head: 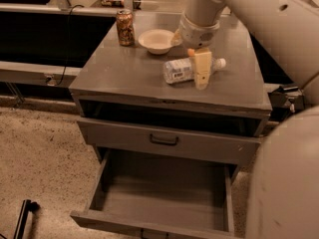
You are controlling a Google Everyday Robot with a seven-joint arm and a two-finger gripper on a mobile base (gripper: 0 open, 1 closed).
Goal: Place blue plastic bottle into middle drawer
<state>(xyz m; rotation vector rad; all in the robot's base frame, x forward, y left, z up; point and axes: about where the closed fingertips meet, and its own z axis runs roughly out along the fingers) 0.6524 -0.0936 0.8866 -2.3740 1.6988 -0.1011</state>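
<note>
The blue plastic bottle (178, 70) lies on its side on top of the grey cabinet (124, 73), with its white cap pointing right. My gripper (202, 71) hangs down from the arm at the top right and sits right at the bottle's middle, its pale yellow tip in front of the bottle. The middle drawer (164, 199) is pulled open at the bottom of the cabinet, and its grey interior holds nothing.
A brown-patterned can (124, 27) and a white bowl (156, 40) stand at the back of the cabinet top. A small orange thing (190, 52) peeks out behind the gripper. A closed drawer front with a black handle (164, 140) sits above the open drawer. My arm's body (286, 183) fills the right foreground.
</note>
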